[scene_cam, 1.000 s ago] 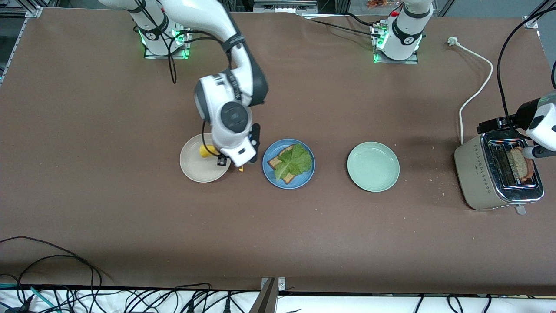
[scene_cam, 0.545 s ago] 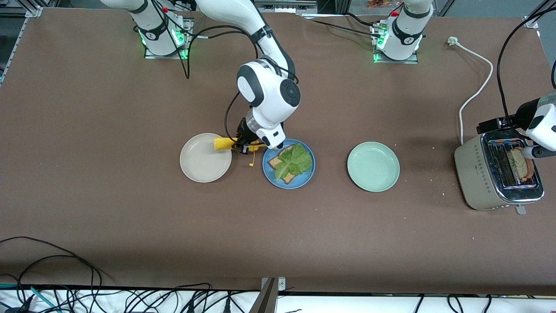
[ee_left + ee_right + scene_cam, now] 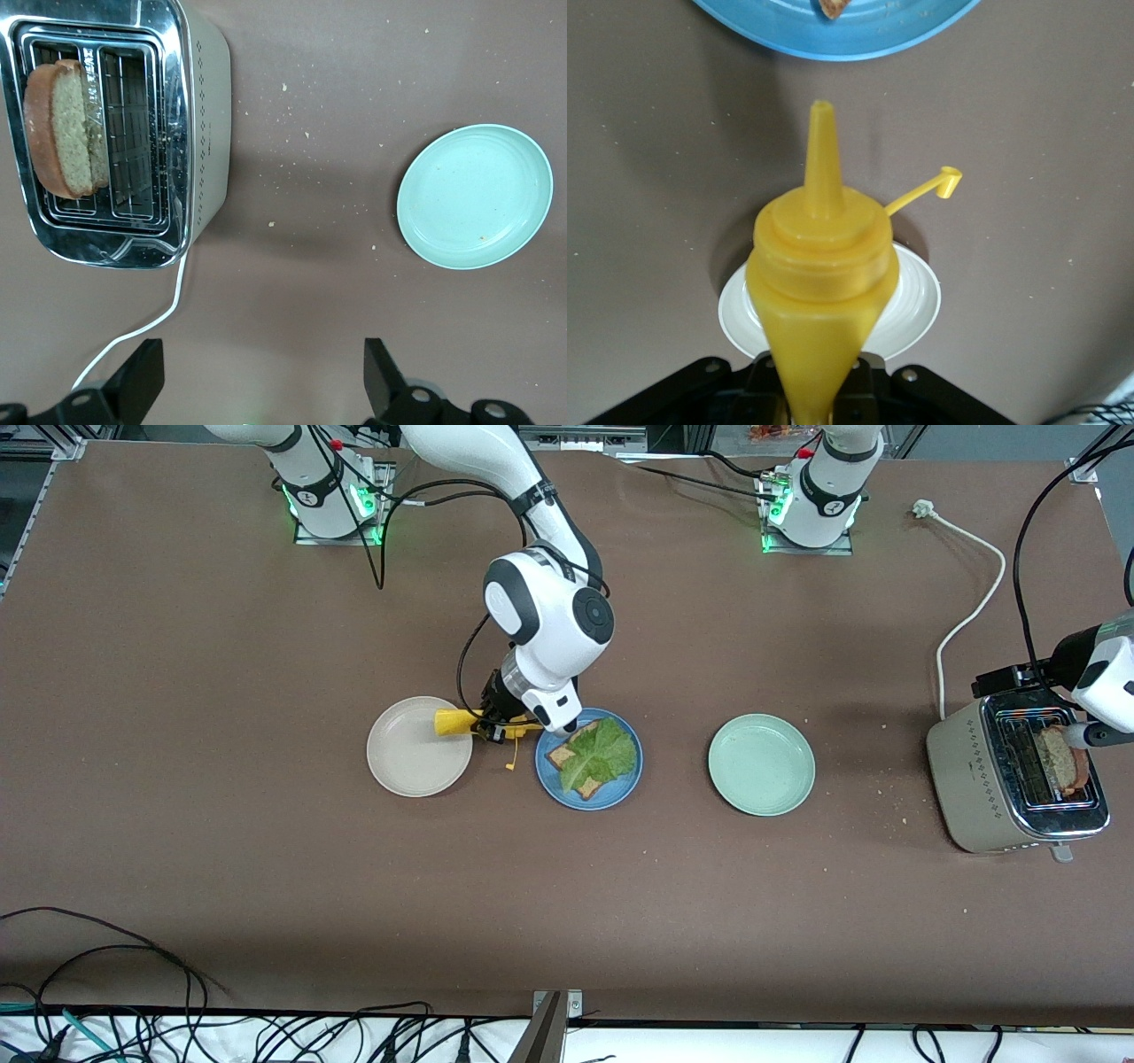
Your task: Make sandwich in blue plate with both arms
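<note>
The blue plate holds brown toast with a green lettuce leaf on top. My right gripper is shut on a yellow squeeze bottle, held on its side between the beige plate and the blue plate. In the right wrist view the bottle points its open nozzle at the blue plate's rim, with the cap hanging on its tether. My left gripper is open and empty above the table beside the toaster. Another toast slice stands in the toaster.
A beige plate lies toward the right arm's end. A pale green plate lies between the blue plate and the silver toaster. The toaster's white cord runs toward the left arm's base. Crumbs lie around the toaster.
My right arm swung from over the beige plate toward the blue plate, carrying the yellow bottle now on its side. It barely moved in the last half second. My left arm stayed still.
</note>
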Robot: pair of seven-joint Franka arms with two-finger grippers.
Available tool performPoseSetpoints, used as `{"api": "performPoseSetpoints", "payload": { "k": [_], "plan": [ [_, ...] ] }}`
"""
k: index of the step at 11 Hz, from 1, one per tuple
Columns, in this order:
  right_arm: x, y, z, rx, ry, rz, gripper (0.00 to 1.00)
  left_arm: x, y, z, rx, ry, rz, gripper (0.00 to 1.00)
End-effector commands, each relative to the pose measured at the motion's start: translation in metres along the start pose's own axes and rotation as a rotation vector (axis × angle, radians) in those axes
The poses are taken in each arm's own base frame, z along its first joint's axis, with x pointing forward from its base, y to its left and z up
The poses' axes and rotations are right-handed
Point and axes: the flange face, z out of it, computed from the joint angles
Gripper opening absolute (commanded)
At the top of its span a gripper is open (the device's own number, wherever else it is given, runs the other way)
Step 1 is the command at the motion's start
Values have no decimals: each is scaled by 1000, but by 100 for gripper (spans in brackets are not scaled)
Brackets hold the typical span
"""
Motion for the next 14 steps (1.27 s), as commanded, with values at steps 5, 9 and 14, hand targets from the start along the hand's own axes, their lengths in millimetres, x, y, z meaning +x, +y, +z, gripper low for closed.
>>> {"api": "performPoseSetpoints", "payload": {
  "k": [5, 9, 14],
  "plan": [
    [-164, 114, 48, 445, 579, -35, 11, -4, -13, -12, -1, 15, 0, 100],
    [-283, 153, 143, 602, 994, -106, 11, -5, -93, -46, -21, 90, 24, 100],
    [-328, 141, 248, 540, 1279, -342, 11, 33, -169, 6, 98, 66, 62, 99]
  ]
}}
